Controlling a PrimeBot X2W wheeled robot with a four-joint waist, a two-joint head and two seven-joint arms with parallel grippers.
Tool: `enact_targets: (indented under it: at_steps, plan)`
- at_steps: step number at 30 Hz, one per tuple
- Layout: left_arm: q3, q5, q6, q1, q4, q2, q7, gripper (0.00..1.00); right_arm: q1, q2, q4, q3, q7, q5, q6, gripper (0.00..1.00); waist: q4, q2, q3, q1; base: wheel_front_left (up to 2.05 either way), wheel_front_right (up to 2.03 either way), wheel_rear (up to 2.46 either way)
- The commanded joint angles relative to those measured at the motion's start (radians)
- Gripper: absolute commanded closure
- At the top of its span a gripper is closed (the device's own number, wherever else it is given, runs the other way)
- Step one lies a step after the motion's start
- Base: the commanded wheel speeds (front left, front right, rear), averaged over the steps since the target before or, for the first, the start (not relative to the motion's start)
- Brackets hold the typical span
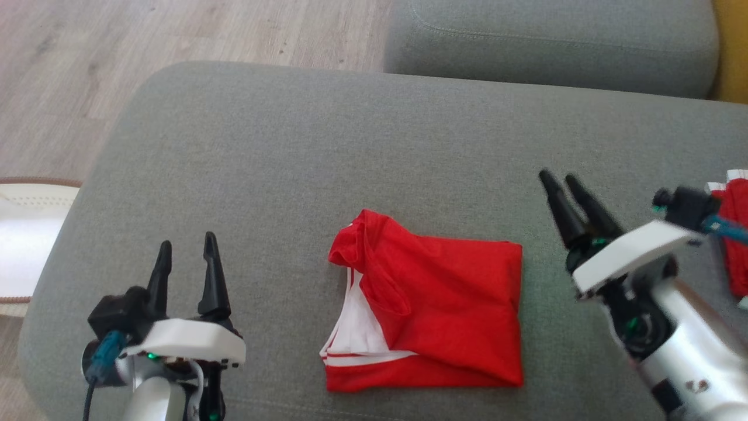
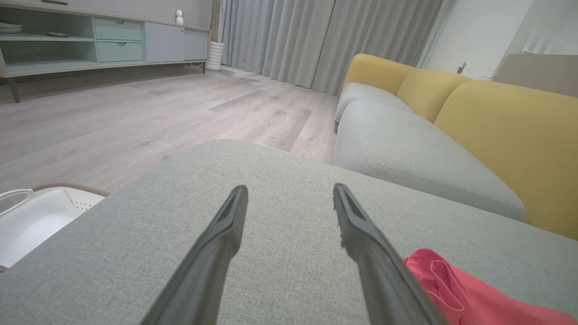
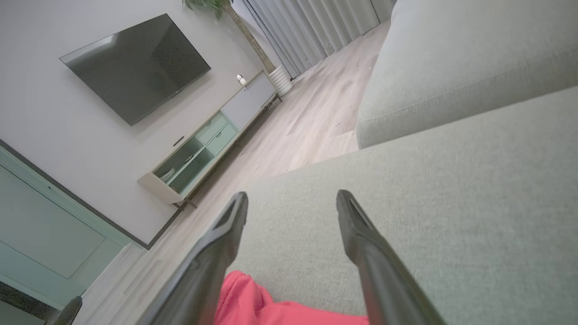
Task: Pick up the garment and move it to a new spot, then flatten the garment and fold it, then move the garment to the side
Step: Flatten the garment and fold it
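Fingers (image 1: 214,275) of the left end effector (image 1: 188,240) stand wide apart with nothing between them. They sit over the grey cushion (image 1: 280,152), to the left of the garment (image 1: 444,304) and clear of it. The right end effector (image 1: 557,175) is to the right of the garment, tilted so its tips lean up and toward the garment's side. In its wrist view the two fingers are spread wide and hold nothing, with red cloth showing low down between them.

The garment lies on the cushion, folded into a rough rectangle, between the two end effectors and touched by neither. It is red, with white layers and a white stripe showing along its left edge and a loose, rumpled fold at its upper left corner.

Further right of the garment, partly behind the right arm's wrist, lies a second red and white cloth (image 1: 737,234). Far to the left of the garment, off the cushion, a white basket (image 1: 23,234) stands on the wooden floor (image 1: 175,29). Beyond the garment is another grey cushion (image 1: 549,41).
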Motion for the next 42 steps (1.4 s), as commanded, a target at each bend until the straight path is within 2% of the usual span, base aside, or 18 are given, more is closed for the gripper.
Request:
enact_targets:
  at_steps: [1, 2, 5, 12, 22, 30, 35, 42]
  plan:
    - [0.027, 0.006, -0.003, -0.029, -0.033, 0.001, -0.012, 0.0, -0.016, 0.0, -0.026, -0.002, -0.004, -0.001, -0.001, 0.62, 0.001, 0.0, 0.001, 0.0, 0.0, 0.0, 0.0]
    - [0.025, 0.006, -0.003, -0.031, -0.033, 0.001, -0.012, 0.0, -0.009, 0.013, -0.024, 0.003, 0.007, 0.005, -0.001, 1.0, 0.003, 0.0, 0.003, 0.0, 0.0, 0.0, 0.0]
    - [0.018, 0.005, -0.005, -0.038, -0.029, 0.001, -0.012, 0.0, 0.01, 0.061, -0.017, 0.019, 0.062, 0.053, -0.001, 1.0, 0.013, 0.0, 0.008, 0.0, 0.0, 0.0, 0.0]
    - [0.005, -0.001, -0.003, -0.046, -0.02, 0.001, -0.012, 0.0, 0.058, 0.177, 0.022, 0.058, 0.246, 0.251, -0.001, 1.0, 0.059, 0.0, 0.018, 0.0, 0.0, 0.0, 0.0]
    - [0.003, -0.006, 0.002, -0.047, -0.017, 0.0, -0.012, 0.0, 0.072, 0.254, 0.159, 0.115, 0.357, 0.316, -0.001, 1.0, 0.122, 0.0, 0.034, 0.0, 0.0, 0.0, 0.0]
    - [0.001, -0.011, 0.008, -0.056, -0.013, 0.0, -0.012, 0.0, 0.052, 0.317, 0.107, 0.218, 0.444, 0.325, -0.001, 1.0, 0.106, 0.0, 0.046, 0.0, 0.0, 0.0, 0.0]
    - [0.007, -0.008, 0.009, -0.06, -0.014, 0.0, -0.012, 0.0, 0.031, 0.308, 0.017, 0.235, 0.435, 0.318, -0.001, 1.0, 0.068, 0.0, 0.042, 0.0, 0.0, 0.0, 0.0]
    - [0.018, 0.0, 0.011, -0.052, -0.031, 0.0, -0.012, 0.0, 0.01, 0.183, -0.166, 0.167, 0.361, 0.292, -0.001, 1.0, -0.008, 0.0, 0.02, 0.0, 0.0, 0.0, 0.0]
